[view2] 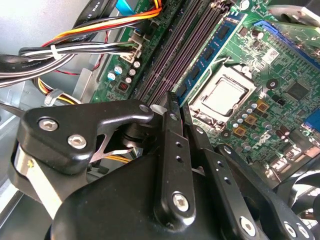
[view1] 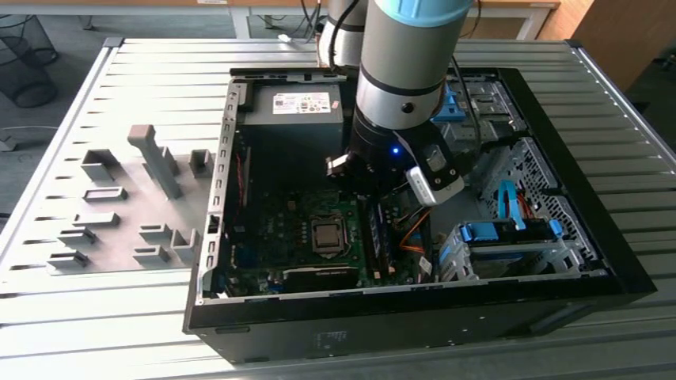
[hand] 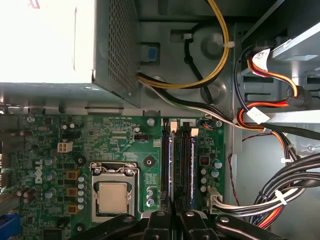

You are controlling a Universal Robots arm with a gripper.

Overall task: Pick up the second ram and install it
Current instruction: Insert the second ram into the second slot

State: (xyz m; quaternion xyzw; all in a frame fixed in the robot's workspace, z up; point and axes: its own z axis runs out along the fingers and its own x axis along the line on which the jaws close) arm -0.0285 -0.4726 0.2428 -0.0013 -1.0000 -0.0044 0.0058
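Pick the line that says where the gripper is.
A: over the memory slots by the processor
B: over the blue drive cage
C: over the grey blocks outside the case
A: in the first wrist view the gripper sits at the memory slots, beside the processor.

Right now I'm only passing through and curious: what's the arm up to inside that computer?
The arm's gripper is down inside the open computer case, right over the memory slots beside the processor socket. A blue-green ram stick stands in the slots in line with the closed fingers. The grey fixture blocks sit outside the case.
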